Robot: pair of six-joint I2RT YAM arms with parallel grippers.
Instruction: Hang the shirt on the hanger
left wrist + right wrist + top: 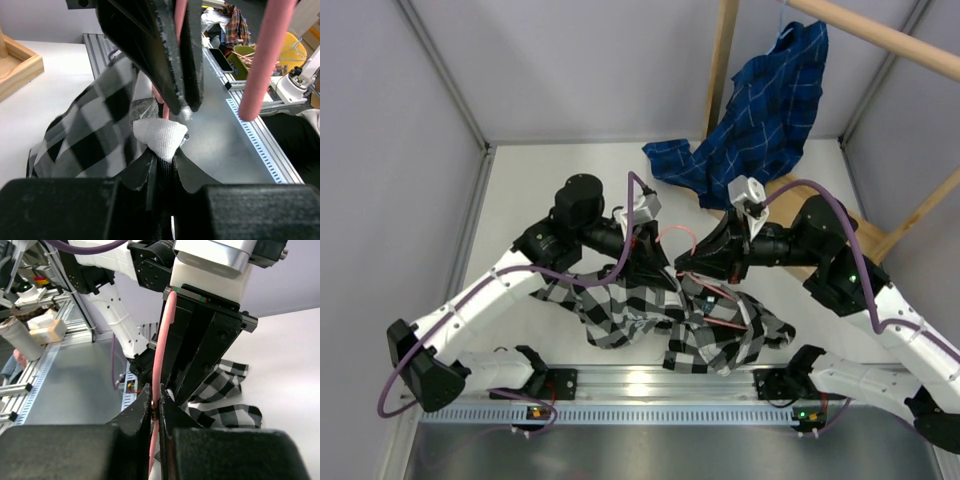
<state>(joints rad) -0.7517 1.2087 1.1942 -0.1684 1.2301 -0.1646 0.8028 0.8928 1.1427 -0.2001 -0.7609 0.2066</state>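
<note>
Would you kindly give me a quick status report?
Left tool shut on shirt. Right tool shut on hanger. Blue shirt behind, apart.

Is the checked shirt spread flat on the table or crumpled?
Crumpled: the shirt shows bunched folds and overlapping layers, not one flat outline.

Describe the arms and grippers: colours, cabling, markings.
The left arm and right arm have white shells with black joints, and a purple cable loops along each. The left gripper and right gripper have matte black fingers below a white wrist block. I can read no lettering.
</note>
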